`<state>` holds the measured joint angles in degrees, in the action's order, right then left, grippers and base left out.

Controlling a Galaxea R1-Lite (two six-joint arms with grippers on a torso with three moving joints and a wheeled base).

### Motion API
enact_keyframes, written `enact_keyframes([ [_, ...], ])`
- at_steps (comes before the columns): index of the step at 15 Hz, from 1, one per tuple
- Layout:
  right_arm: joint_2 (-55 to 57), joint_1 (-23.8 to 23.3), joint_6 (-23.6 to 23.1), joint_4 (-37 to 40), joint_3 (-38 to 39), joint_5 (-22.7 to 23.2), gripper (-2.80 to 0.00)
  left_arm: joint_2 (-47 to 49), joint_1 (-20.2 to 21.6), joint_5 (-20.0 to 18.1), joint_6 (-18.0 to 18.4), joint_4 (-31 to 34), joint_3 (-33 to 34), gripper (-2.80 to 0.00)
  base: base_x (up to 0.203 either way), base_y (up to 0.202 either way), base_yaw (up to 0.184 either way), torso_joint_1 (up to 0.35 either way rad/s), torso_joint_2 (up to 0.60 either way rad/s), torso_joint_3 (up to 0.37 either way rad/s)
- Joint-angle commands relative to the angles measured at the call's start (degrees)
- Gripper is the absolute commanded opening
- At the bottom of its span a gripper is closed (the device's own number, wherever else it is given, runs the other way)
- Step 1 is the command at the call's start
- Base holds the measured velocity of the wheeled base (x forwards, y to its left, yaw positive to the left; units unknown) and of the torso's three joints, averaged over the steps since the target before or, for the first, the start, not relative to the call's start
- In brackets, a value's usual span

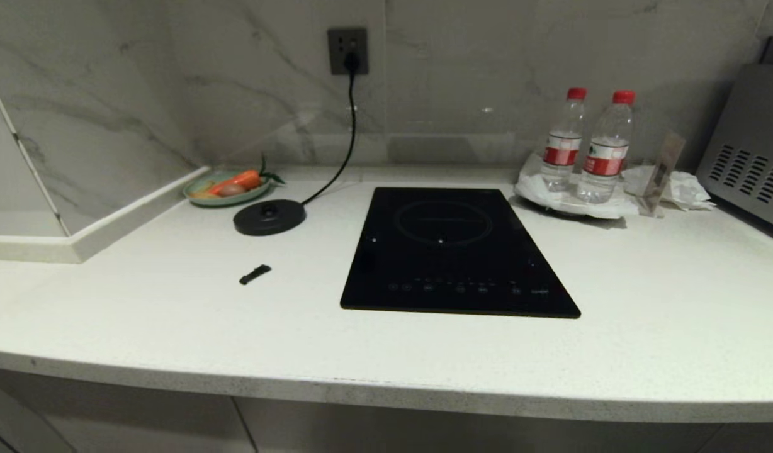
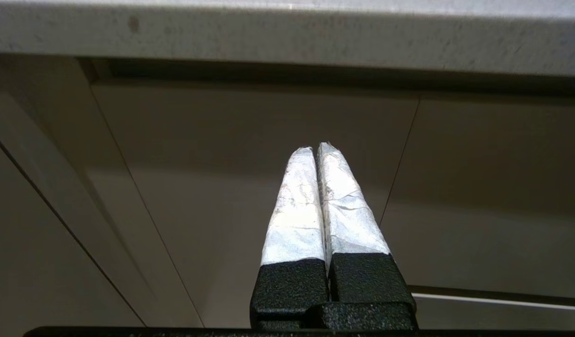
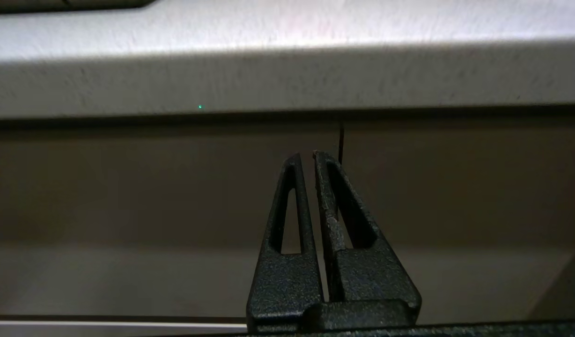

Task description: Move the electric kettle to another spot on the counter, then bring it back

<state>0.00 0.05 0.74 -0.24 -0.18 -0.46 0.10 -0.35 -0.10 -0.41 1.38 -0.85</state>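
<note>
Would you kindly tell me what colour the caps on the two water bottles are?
Red, on both water bottles; the head view shows it best.

At upper left, a green plate [image 1: 201, 189] holds a carrot [image 1: 238, 181]. Just below it sits a round black base [image 1: 269, 218], its cord [image 1: 345, 141] running up to a wall socket [image 1: 347, 50]. Two water bottles [image 1: 585, 148] stand upper right.

A kitchen, probably in a home: a white stone surface [image 1: 172, 327] with a built-in induction hob [image 1: 456, 251], marble-look wall, wall socket [image 1: 347, 50], kettle base [image 1: 269, 217].
</note>
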Motion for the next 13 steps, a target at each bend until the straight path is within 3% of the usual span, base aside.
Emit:
enact_keyframes([
  [1, 0.0, 0.0, -0.6, -0.3, 0.1, 0.1, -2.8, 0.1, 0.0, 0.0, 0.0, 0.0, 0.0, -2.8, 0.0, 0.0, 0.0, -0.051, 0.46, 0.403],
  [5, 0.0, 0.0, -0.6, -0.3, 0.1, 0.1, -2.8, 0.1, 0.0, 0.0, 0.0, 0.0, 0.0, -2.8, 0.0, 0.0, 0.0, -0.021, 0.16, 0.141],
  [13, 0.0, 0.0, -0.6, 0.1, 0.0, 0.1, -2.8, 0.1, 0.2, 0.0, 0.0, 0.0, 0.0, -2.8, 0.0, 0.0, 0.0, 0.0, 0.0, 0.005],
])
